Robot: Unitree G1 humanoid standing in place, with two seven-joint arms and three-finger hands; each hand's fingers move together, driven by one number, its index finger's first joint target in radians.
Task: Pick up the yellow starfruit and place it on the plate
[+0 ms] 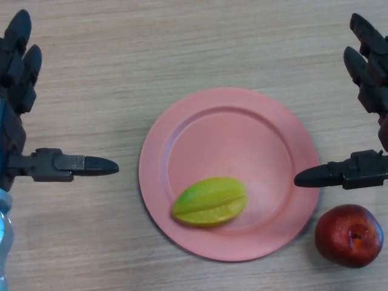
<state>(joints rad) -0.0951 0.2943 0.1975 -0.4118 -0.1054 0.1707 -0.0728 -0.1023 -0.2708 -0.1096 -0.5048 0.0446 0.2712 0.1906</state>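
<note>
The yellow-green starfruit (pixel 210 201) lies on the pink plate (pixel 242 121), in its near left part. My left hand (pixel 18 73) is at the left edge of the view, fingers straight and thumb stretched toward the plate, holding nothing. My right hand (pixel 371 66) is at the right edge, fingers straight, thumb pointing at the plate's right rim, holding nothing. Both hands are apart from the starfruit.
A red apple (pixel 349 235) sits on the wooden table just off the plate's near right rim, below my right thumb. A clear bluish object (pixel 5 242) shows at the near left edge.
</note>
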